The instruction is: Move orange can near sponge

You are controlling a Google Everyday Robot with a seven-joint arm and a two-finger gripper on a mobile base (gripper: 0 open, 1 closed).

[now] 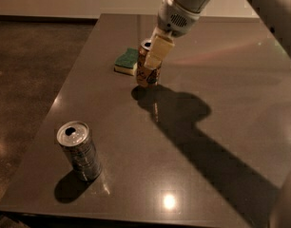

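The orange can (146, 76) is a thin-walled drink can, so it is probably light and stiff enough to carry, but smooth-sided and easy to dent under a hard squeeze. Its top looks opened, so it is best kept upright. The sensible place to hold it is across the upper half of the body, below the rim, and that is where the gripper (151, 60) has it. One pale finger (158, 51) lies down the near side of the can and the other is hidden behind it, so the jaws appear clamped on the can with its body between them.

The can stands towards the far side of the grey table (217, 127), leaning slightly, with its base at or just above the surface — which of the two is not clear. The green-topped sponge (126, 61) lies just beside it on the left, perhaps touching. A silver can (80, 151) stands well apart near the front left edge.
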